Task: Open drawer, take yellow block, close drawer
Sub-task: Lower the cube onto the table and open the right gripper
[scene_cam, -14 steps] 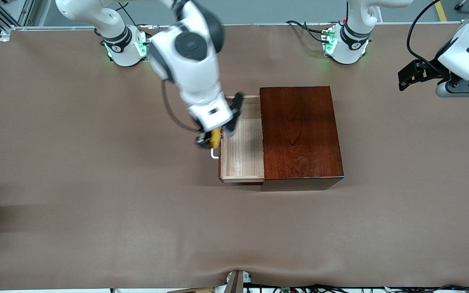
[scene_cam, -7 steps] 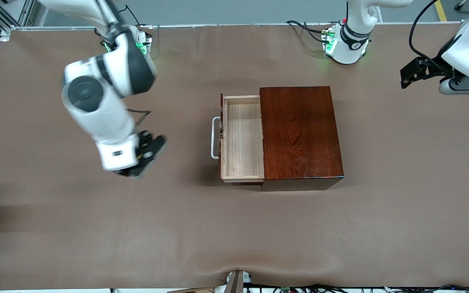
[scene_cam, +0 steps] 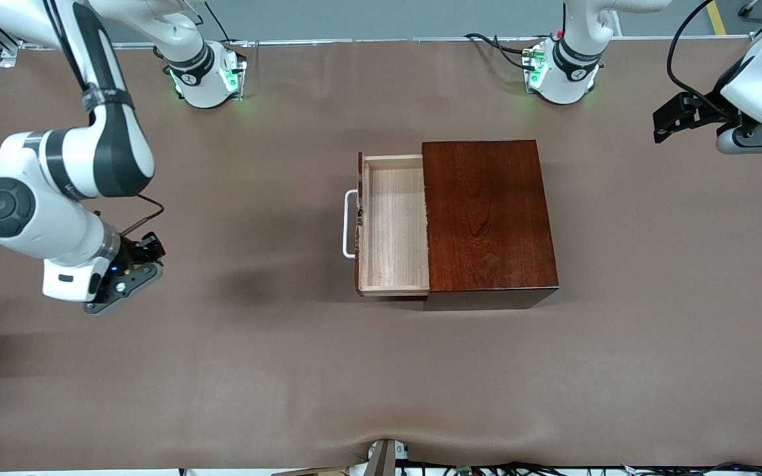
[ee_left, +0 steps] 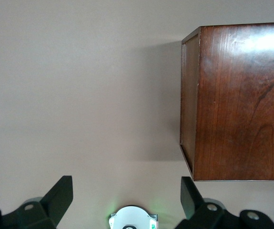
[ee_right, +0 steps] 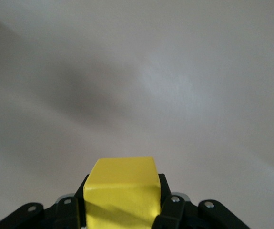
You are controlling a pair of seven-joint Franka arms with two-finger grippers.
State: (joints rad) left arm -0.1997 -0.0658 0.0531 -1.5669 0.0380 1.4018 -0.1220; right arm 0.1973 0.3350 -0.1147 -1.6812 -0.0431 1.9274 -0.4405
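Yellow block: you see the yellow block [ee_right: 121, 193] clamped in the right pincer, up in the air over bare worktop toward the right arm's end; in the front view the arm hides it.
Right pincer: your right pincer [ee_right: 122, 210] is closed on the block, one black finger [ee_right: 161, 188] pressed to each side.
Drawer: you find the drawer [scene_cam: 392, 225] pulled out of the wooden box [scene_cam: 489, 218], its pale tray showing nothing inside, its white handle [scene_cam: 349, 223] pointing toward the right arm's end.
Left pincer: your left pincer [ee_left: 127, 200] waits with its fingers spread wide and nothing between them, over the worktop at the left arm's end, beside the box.
Worktop: you have a brown worktop [scene_cam: 381, 370] carrying the box mid-way between the two arms.
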